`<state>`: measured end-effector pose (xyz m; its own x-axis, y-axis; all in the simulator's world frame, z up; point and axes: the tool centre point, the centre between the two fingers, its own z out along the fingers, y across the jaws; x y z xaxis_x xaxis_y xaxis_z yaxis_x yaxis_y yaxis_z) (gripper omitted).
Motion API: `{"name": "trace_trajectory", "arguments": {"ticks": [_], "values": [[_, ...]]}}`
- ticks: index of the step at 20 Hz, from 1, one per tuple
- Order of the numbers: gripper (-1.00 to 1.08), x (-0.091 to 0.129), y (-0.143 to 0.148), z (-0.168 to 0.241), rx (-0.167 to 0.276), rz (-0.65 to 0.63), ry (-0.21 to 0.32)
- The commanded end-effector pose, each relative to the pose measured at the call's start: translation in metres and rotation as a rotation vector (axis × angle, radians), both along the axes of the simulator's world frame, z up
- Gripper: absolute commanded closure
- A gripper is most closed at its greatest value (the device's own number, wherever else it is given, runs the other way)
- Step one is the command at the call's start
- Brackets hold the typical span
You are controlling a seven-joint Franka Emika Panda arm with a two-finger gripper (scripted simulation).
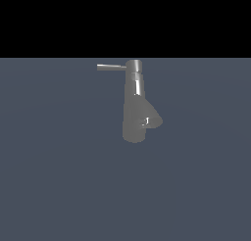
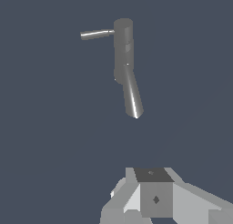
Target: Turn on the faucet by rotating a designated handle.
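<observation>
One flat dark blue-grey desk (image 1: 59, 186) carries the shiny grey metal faucet (image 1: 134, 108), whose upright cylindrical body widens downward with a stubby spout. Its thin straight grey metal handle (image 1: 110, 67) sticks out toward the exterior view's left. The blocky grey gripper (image 2: 154, 196) sits well apart; I cannot tell its jaw state.

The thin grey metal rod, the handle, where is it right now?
In the exterior view the thin grey metal rod handle sticks out toward that view's left from the top cap of the shiny grey metal faucet.
</observation>
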<state>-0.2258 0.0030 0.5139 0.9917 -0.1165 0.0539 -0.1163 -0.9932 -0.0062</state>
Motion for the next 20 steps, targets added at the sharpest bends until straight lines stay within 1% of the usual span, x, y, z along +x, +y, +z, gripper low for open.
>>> {"name": "trace_trajectory", "arguments": {"ticks": [1, 10, 20], "values": [[1.08, 0.012, 0.001, -0.002, -0.001, -0.041, 0.003], [1.08, 0.068, 0.009, -0.016, -0.005, -0.237, 0.016], [1.08, 0.132, 0.022, -0.045, -0.011, -0.461, 0.027]]}}
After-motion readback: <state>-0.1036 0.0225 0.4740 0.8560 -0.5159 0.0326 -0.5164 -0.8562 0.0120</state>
